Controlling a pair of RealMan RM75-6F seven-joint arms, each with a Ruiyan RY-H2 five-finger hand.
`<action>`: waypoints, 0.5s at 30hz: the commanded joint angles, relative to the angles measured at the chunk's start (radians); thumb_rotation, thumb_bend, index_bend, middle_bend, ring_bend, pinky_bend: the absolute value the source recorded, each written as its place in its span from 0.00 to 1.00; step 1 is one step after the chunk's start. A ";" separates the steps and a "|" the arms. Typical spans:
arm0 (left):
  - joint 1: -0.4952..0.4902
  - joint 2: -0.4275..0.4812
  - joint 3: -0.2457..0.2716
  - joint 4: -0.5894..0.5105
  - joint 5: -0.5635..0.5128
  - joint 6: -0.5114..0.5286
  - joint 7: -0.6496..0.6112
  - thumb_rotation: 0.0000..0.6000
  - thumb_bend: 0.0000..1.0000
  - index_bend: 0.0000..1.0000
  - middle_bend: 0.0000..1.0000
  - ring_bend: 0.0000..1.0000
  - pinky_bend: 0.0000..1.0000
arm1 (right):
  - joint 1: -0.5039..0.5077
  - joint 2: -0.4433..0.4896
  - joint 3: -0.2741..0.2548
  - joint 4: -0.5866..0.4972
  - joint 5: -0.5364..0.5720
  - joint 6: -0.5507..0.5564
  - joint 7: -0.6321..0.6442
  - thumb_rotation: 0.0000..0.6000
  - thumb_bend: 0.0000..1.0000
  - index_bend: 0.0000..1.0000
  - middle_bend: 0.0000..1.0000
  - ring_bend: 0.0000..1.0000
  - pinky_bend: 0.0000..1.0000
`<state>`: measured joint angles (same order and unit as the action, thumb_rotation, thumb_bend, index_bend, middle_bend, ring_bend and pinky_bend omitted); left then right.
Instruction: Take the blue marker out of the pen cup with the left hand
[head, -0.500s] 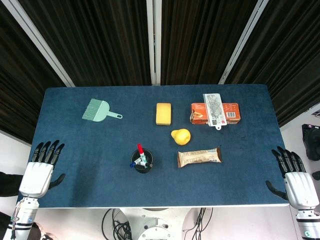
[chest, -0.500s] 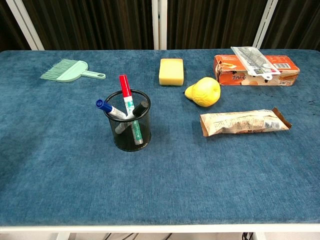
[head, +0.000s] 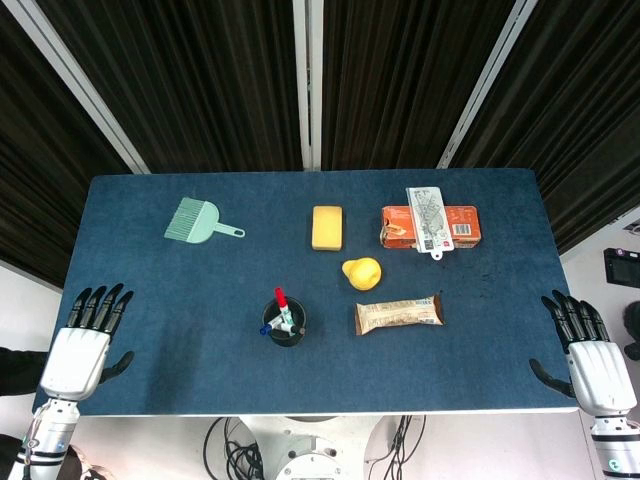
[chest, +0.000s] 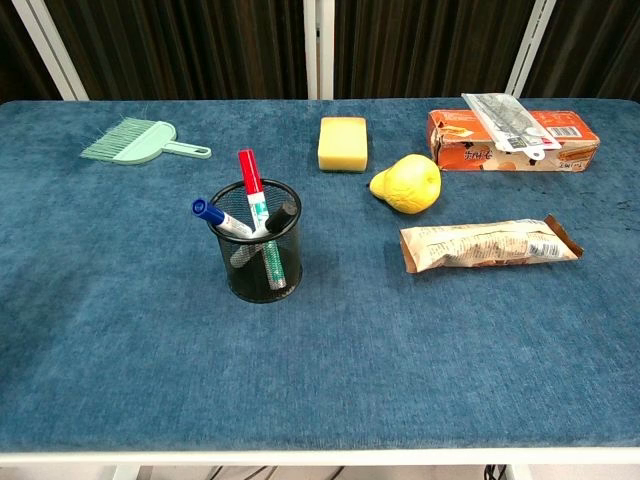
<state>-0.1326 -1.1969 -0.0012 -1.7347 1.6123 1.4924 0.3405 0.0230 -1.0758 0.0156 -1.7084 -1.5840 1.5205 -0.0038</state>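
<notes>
A black mesh pen cup (head: 285, 322) (chest: 259, 242) stands near the middle of the blue table. Out of it lean a blue-capped marker (chest: 215, 216) (head: 268, 329) to the left, a red-capped marker (chest: 250, 184) upright, and a black one (chest: 280, 217). My left hand (head: 82, 338) hovers open at the table's front left corner, far left of the cup, fingers spread. At the front right corner my right hand (head: 588, 352) is open too. Neither hand shows in the chest view.
A green dustpan brush (head: 200, 222) lies back left. Behind and right of the cup are a yellow sponge (head: 327, 227), a yellow pear (head: 362, 272), a snack bar wrapper (head: 398, 314) and an orange box (head: 430, 225) with a plastic packet on it.
Both hands have shifted slightly. The objects on the table have not moved.
</notes>
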 joint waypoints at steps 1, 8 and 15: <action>-0.004 -0.016 -0.010 0.003 0.001 0.004 0.009 1.00 0.20 0.07 0.01 0.00 0.00 | 0.006 0.000 0.006 -0.007 0.014 -0.012 -0.008 1.00 0.18 0.00 0.00 0.00 0.00; -0.027 -0.092 -0.009 0.003 0.033 -0.016 0.040 1.00 0.20 0.14 0.12 0.02 0.08 | 0.009 0.004 0.011 -0.008 0.019 -0.013 -0.002 1.00 0.18 0.00 0.00 0.00 0.00; -0.065 -0.176 -0.016 -0.025 0.024 -0.081 0.090 1.00 0.20 0.19 0.16 0.09 0.16 | 0.014 0.008 0.003 -0.007 0.003 -0.020 0.003 1.00 0.18 0.00 0.00 0.00 0.00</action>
<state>-0.1852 -1.3526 -0.0089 -1.7571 1.6353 1.4198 0.4107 0.0366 -1.0678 0.0195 -1.7154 -1.5789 1.5009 -0.0008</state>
